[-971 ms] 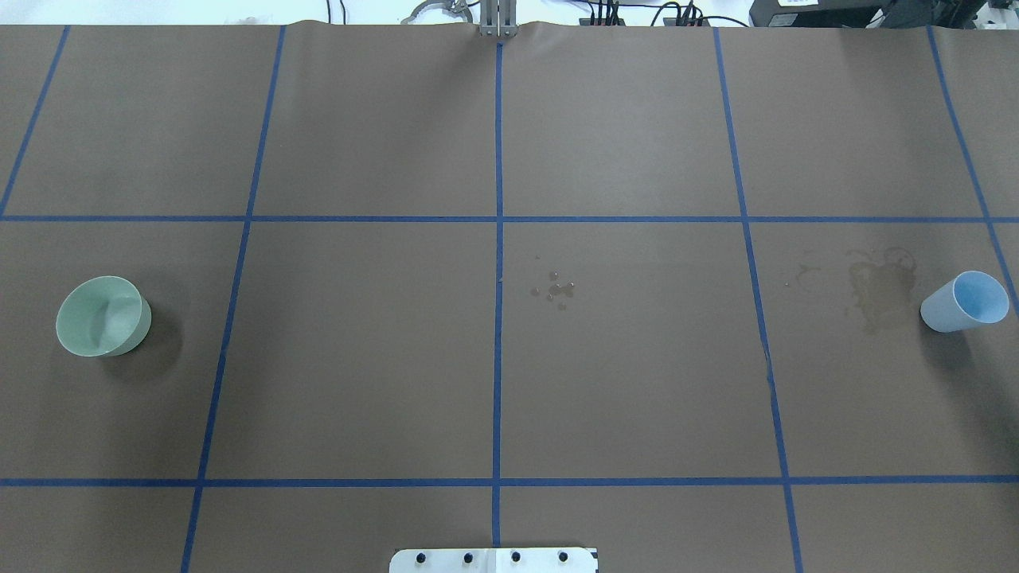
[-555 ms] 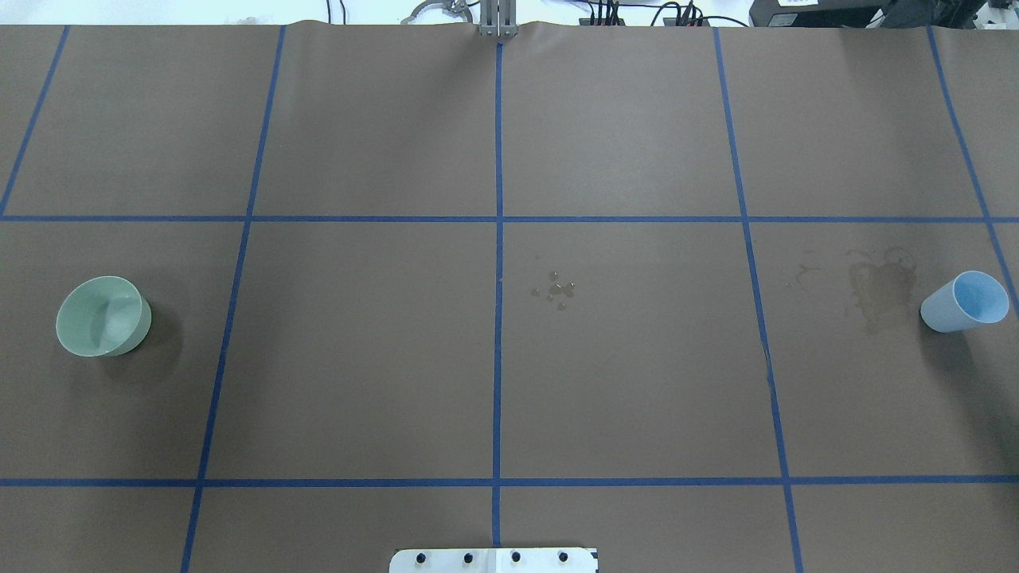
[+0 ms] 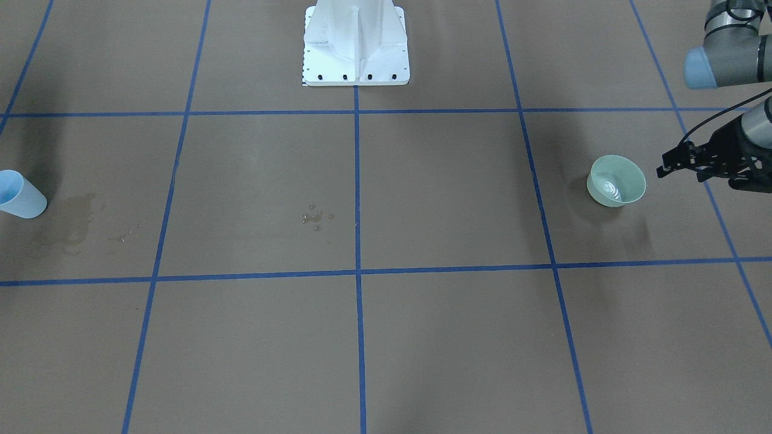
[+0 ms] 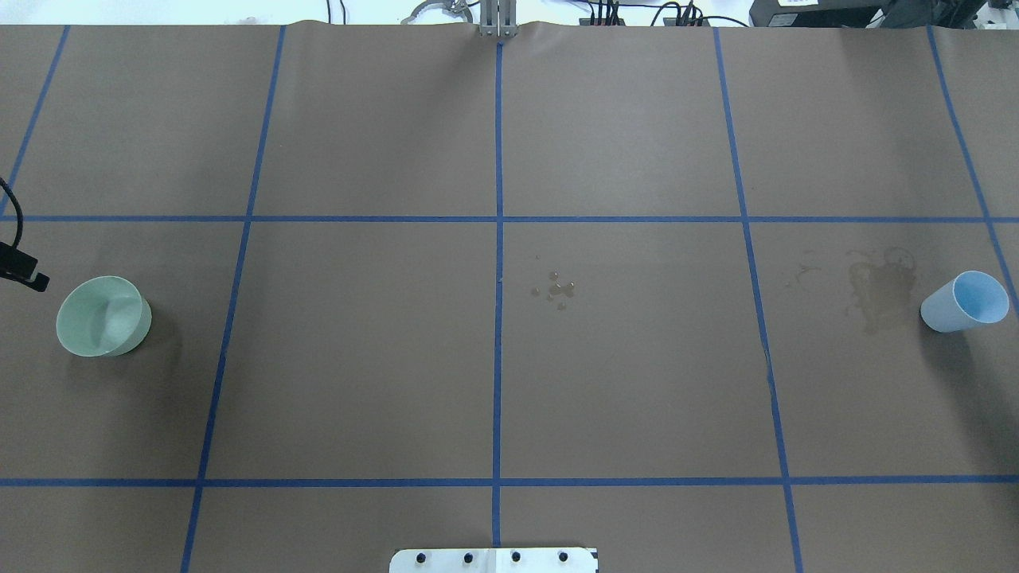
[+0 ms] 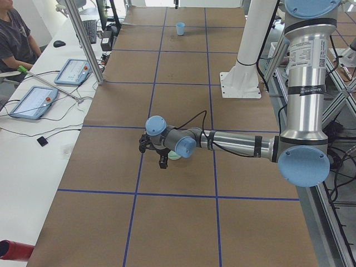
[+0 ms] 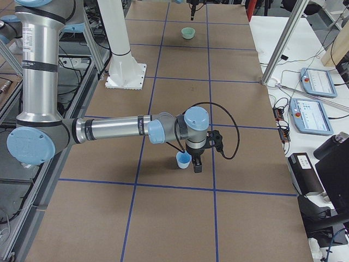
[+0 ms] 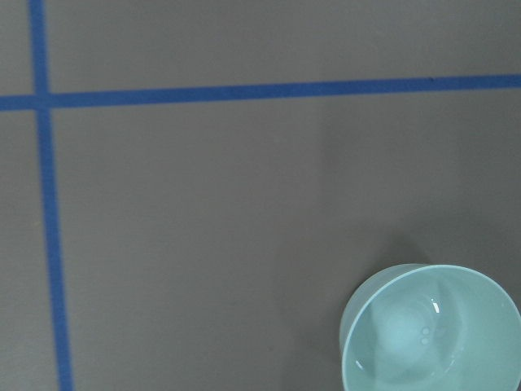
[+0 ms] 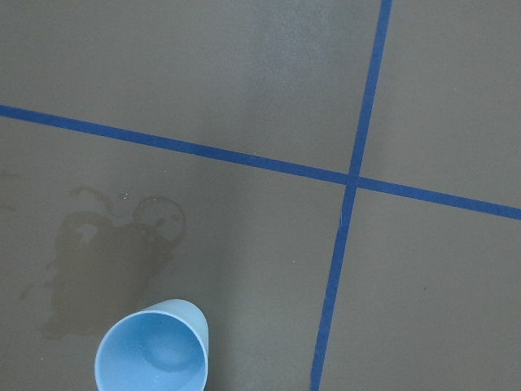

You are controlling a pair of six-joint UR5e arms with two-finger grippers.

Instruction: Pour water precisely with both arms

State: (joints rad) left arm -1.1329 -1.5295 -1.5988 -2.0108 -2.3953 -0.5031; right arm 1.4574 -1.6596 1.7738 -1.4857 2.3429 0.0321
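Water (image 7: 411, 330) sat in the green bowl (image 3: 616, 181). Beside it, the left claw (image 3: 699, 169) looked spread and empty; the right claw was open and empty too. An off-centre grab could tip the bowl or the blue cup (image 4: 963, 301).

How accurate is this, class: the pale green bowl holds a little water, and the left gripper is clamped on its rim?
One part is wrong. The pale green bowl does hold a little water, but the left gripper is not clamped on its rim. The exterior front-facing view shows it beside the bowl, apart from it, with nothing between its fingers.
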